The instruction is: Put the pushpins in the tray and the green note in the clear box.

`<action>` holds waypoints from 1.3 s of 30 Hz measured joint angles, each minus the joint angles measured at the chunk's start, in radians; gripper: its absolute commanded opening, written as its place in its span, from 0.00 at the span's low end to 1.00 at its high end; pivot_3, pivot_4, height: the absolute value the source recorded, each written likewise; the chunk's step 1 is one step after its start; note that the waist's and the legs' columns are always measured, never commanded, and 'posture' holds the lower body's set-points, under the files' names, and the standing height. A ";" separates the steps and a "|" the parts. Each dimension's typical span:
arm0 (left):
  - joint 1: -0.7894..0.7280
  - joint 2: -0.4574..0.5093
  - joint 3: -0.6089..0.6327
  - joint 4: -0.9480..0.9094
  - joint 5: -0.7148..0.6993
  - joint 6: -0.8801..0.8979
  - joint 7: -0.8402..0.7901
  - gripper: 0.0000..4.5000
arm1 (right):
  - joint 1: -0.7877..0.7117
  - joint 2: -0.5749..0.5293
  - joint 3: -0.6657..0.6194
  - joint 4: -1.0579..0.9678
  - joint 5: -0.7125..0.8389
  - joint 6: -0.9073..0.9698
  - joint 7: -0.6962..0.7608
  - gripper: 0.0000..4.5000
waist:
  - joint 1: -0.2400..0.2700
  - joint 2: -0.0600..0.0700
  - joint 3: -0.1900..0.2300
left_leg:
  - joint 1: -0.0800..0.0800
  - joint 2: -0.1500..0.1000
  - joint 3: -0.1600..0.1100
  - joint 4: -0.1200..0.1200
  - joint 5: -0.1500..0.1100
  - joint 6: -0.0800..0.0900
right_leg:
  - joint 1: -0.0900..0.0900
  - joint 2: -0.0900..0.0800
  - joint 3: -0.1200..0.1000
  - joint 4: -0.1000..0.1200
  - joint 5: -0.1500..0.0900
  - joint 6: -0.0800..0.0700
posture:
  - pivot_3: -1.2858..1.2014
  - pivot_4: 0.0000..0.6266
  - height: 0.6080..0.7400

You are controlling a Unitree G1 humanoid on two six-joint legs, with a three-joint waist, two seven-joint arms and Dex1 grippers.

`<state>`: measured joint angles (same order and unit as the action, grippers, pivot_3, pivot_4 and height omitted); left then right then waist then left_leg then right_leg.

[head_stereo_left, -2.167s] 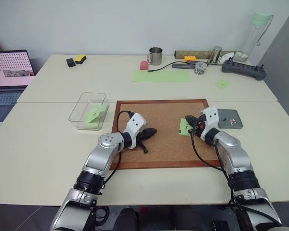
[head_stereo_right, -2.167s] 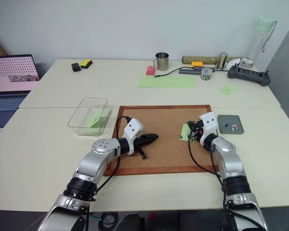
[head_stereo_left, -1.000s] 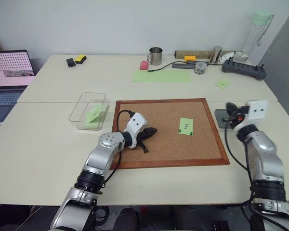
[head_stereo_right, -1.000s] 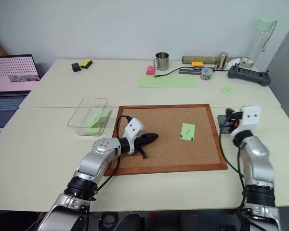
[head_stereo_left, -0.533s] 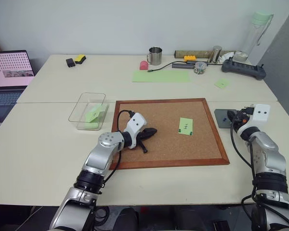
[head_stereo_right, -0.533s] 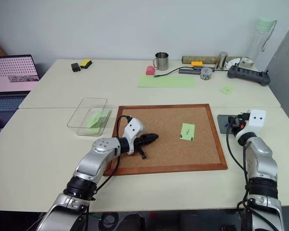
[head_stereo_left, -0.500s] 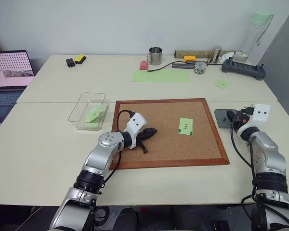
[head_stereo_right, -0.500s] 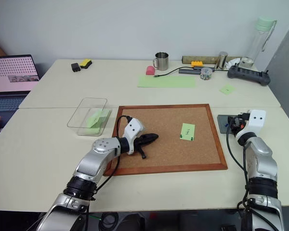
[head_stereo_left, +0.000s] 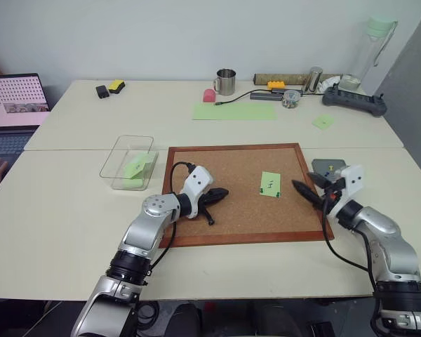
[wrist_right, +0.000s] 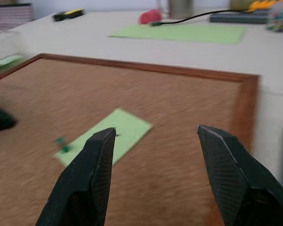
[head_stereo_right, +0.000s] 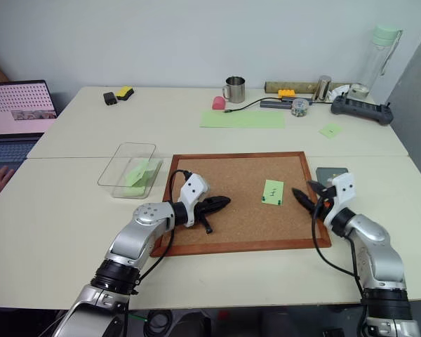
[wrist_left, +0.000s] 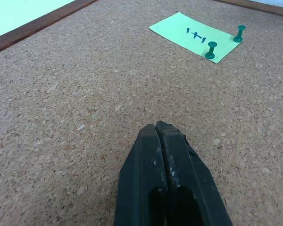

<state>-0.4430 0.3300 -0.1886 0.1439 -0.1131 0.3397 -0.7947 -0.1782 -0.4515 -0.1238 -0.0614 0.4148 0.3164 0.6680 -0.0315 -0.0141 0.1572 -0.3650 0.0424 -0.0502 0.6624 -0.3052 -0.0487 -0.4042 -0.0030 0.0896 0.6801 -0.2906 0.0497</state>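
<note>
Now reaching for the pins that hold the green note (head_stereo_left: 270,184) to the corkboard (head_stereo_left: 231,210).

Right end effector (head_stereo_left: 307,191) hovers with its jaws parted and empty at the board's right edge, at about 3 o'clock from the note and near it. Two green pushpins (wrist_left: 210,50) stand in the note's near edge. Left end effector (wrist_left: 166,155), jaws pressed together on nothing, rests on the cork at 9 o'clock from the note. Tray (head_stereo_left: 328,166) sits just past the board's right side; clear box (head_stereo_left: 128,162), off its left side, already holds green paper. Next, I judge, the right fingers must close precisely on one tiny pin head and pull it out without tearing the note.
</note>
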 measured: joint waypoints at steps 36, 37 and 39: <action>-0.003 0.000 -0.002 0.001 0.000 0.003 -0.002 0.00 | -0.023 0.063 0.138 0.107 -0.129 -0.136 0.006 0.00 | 0.002 0.000 0.000 | 0.000 0.000 0.000 0.000 0.000 0.000 | 0.000 0.000 0.000 0.000 0.000 0.000 | 0.52 0.24 1.00; -0.003 0.000 -0.002 0.001 0.000 0.003 -0.002 0.00 | -0.023 0.062 0.138 0.106 -0.129 -0.136 0.006 0.00 | 0.001 0.000 0.000 | 0.000 0.000 0.000 0.000 0.000 0.000 | 0.000 0.000 0.000 0.000 0.000 0.000 | 0.52 0.24 1.00; -0.003 0.000 -0.001 0.001 0.000 0.003 -0.002 0.00 | -0.023 0.061 0.137 0.103 -0.128 -0.135 0.006 0.00 | 0.001 0.000 0.000 | 0.000 0.000 0.000 0.000 0.000 0.000 | 0.000 0.000 0.000 0.000 0.000 0.000 | 0.52 0.24 1.00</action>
<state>-0.4462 0.3300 -0.1901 0.1448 -0.1133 0.3426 -0.7967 -0.2013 -0.3904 0.0136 0.0413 0.2873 0.1815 0.6742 -0.0300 -0.0143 0.1573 -0.3649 0.0423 -0.0507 0.6625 -0.3051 -0.0488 -0.4042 -0.0030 0.0892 0.6801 -0.2906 0.0497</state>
